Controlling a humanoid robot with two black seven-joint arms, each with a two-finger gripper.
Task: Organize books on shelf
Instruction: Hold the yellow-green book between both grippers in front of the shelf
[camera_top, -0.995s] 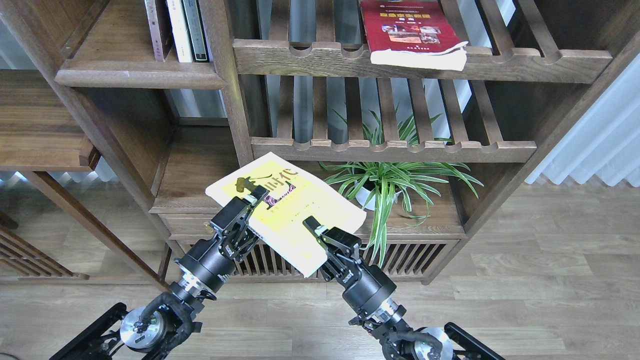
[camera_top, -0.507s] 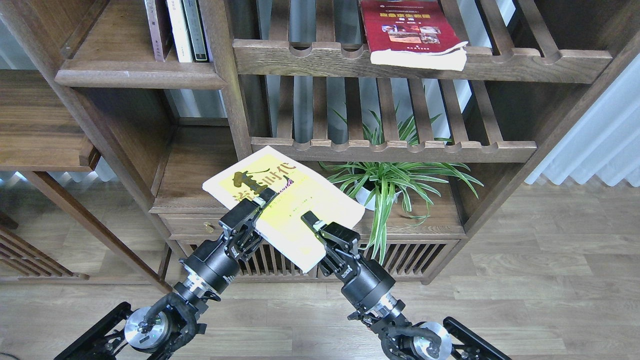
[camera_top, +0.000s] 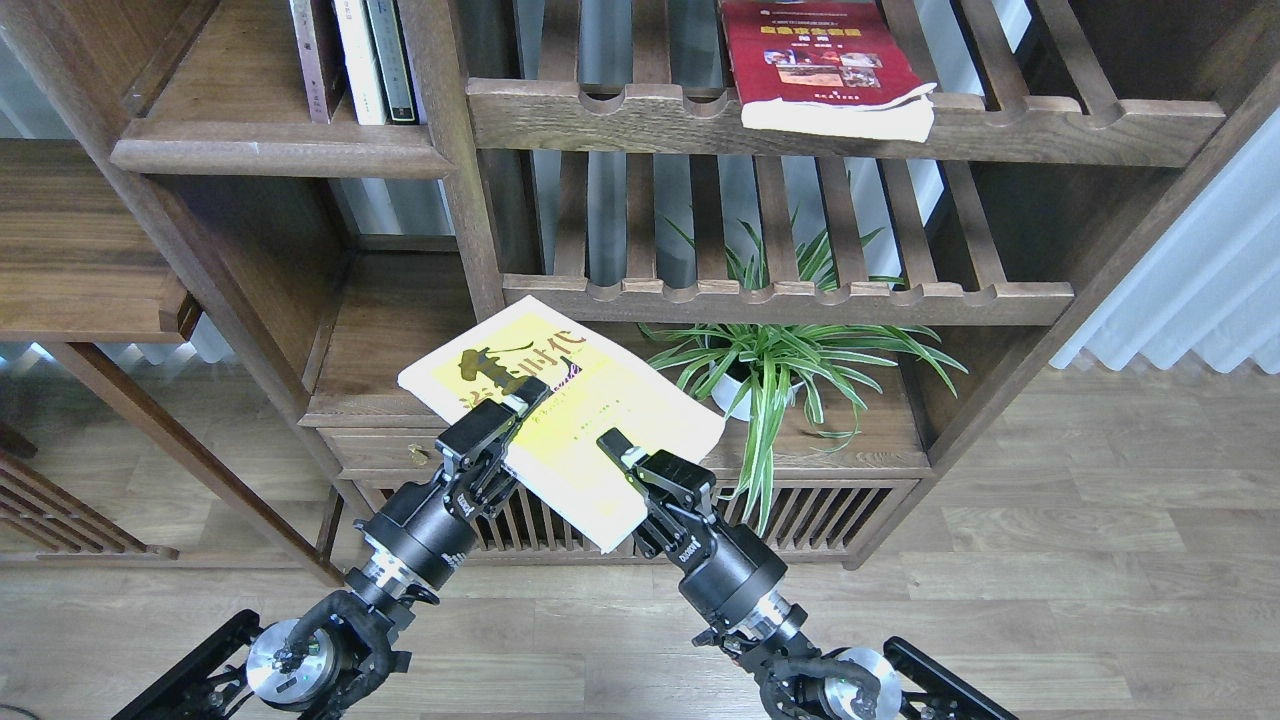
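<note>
Two black arms reach up from the bottom of the head view and carry a large yellow-green paperback with a white margin (camera_top: 570, 420) between them, held flat and tilted in the air in front of the dark wooden bookcase. The left gripper (camera_top: 520, 397) grips the book's left long edge, its upper finger lying across the cover just below the dark printed characters, so its jaws are clamped on the book. The right gripper (camera_top: 618, 452) holds the book's near edge, one finger pressed on the yellow cover, jaws likewise closed on it. The book's far corner points toward the lower slatted rack with a notched front rail (camera_top: 790, 298).

Up and to the left, a solid dark brown shelf board with a rounded front edge (camera_top: 275, 150) carries a few upright books (camera_top: 355, 60), their spines partly cut off by the top of the frame. On the upper slatted rack (camera_top: 1050, 125) a red paperback with small photos and a yellow title (camera_top: 815, 60) lies flat, its pages overhanging the front rail. A green spider plant in a white pot (camera_top: 790, 370) stands on the low cabinet just right of the held book.
</note>
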